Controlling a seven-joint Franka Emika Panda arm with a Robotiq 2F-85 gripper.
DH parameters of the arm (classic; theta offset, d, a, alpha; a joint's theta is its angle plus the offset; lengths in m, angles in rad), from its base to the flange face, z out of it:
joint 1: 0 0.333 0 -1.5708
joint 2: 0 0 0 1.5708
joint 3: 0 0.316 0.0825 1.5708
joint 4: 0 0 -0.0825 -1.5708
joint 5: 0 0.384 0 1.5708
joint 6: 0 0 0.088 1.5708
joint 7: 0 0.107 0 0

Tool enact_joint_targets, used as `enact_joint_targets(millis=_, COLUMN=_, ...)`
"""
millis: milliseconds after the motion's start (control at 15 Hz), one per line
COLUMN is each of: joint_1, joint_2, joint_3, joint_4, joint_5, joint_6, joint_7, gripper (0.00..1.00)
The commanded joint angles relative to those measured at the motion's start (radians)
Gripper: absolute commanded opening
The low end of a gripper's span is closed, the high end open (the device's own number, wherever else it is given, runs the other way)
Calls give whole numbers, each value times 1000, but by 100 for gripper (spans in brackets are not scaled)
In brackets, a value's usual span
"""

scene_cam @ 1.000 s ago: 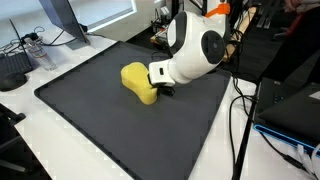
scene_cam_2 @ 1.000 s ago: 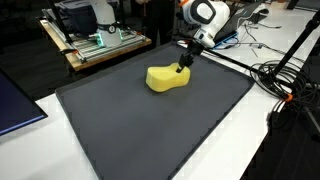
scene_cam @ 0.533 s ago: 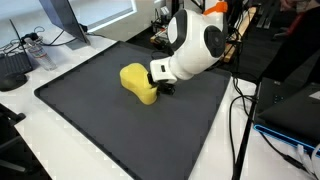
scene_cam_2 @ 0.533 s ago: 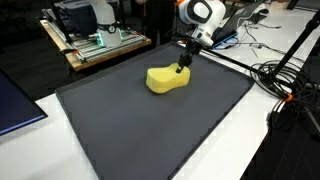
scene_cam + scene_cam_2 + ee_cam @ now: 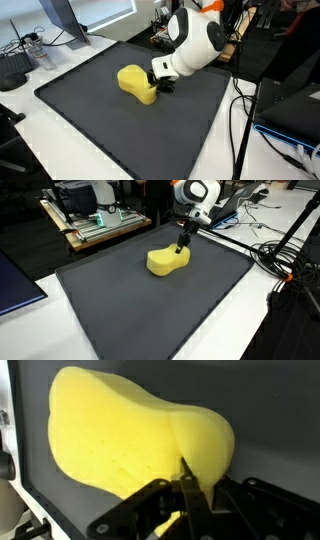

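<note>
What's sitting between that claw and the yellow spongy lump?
Nothing. In the wrist view the shut claw touches the yellow lump directly, with no gap showing between them.

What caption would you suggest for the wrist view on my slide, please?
Wrist view: shut fingers touch the edge of a yellow sponge lying on a dark mat.
</note>
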Motion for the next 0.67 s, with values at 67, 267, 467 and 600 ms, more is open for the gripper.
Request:
enact_joint_targets(millis=67, joint_1=-26, joint_2=-11, joint_3=3, joint_4=-46, joint_5=-65, joint_6=65, joint_7=39, gripper=4)
enact_joint_targets(millis=267, joint_1=-29, joint_2=-15, joint_3=5, joint_4=-52, joint_5=-75, joint_6=71, joint_7=47, gripper=4)
enact_joint_targets(millis=467, joint_1=-31, joint_2=-15, joint_3=6, joint_4=-53, joint_5=-80, joint_6=73, joint_7=54, gripper=4)
enact_joint_targets(millis=600, joint_1=-35, joint_2=-15, joint_3=10, joint_4=-53, joint_5=-77, joint_6=77, joint_7=51, gripper=36)
